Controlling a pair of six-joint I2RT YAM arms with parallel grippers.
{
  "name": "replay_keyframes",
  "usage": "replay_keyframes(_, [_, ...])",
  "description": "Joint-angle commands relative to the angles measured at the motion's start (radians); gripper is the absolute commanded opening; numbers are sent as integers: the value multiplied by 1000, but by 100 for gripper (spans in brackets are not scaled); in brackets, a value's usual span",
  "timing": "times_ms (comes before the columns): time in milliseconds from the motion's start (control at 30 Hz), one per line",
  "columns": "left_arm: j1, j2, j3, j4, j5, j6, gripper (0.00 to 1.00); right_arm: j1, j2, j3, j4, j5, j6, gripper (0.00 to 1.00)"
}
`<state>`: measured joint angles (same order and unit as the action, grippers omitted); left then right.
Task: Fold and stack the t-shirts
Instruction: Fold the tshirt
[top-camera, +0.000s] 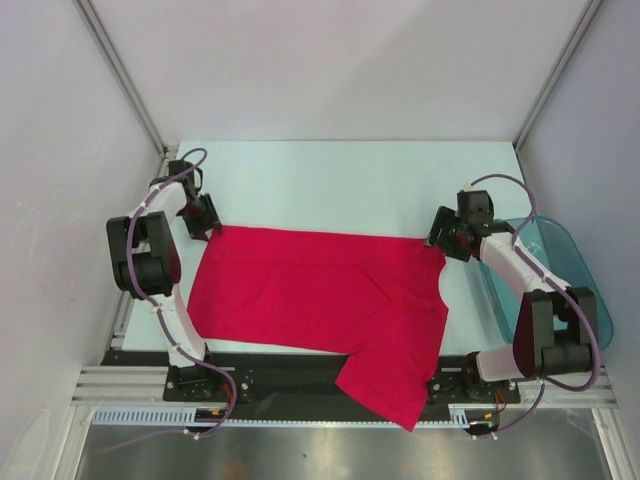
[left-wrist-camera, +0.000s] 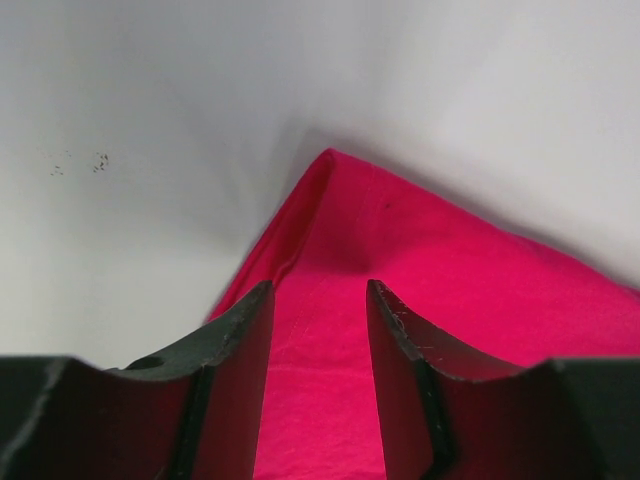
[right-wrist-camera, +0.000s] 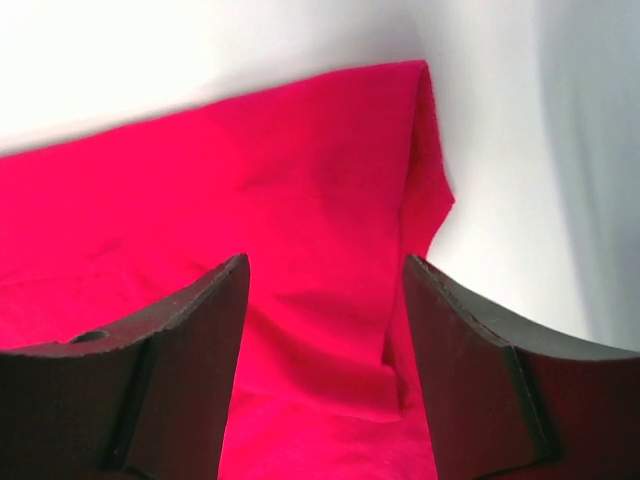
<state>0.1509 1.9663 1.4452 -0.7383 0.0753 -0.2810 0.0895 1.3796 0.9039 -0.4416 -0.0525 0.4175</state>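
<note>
A bright red t-shirt (top-camera: 320, 295) lies spread across the table, one sleeve hanging over the near edge. My left gripper (top-camera: 207, 222) is at its far left corner. In the left wrist view the jaws (left-wrist-camera: 320, 300) are open with the red cloth (left-wrist-camera: 400, 250) between and under them. My right gripper (top-camera: 443, 243) is at the shirt's far right corner. In the right wrist view the jaws (right-wrist-camera: 325, 275) are open over the folded cloth edge (right-wrist-camera: 330, 180). Neither gripper holds the cloth.
A translucent teal plastic bin (top-camera: 560, 270) stands at the right side of the table, behind the right arm. White walls enclose the table (top-camera: 340, 180) on the left, back and right. A metal rail (top-camera: 300, 385) runs along the near edge.
</note>
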Motion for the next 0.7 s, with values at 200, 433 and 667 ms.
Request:
replay_keyframes(200, [1,39,30,-1,-40,26,39,21,146,58,73,134,-39,68])
replay_keyframes(433, [1,48,43,4,-46,20,30,41,232,84,81,206,-55,68])
replay_keyframes(667, [9,74,60,7,-63,-6,13,46,315,113,121,218,-45,58])
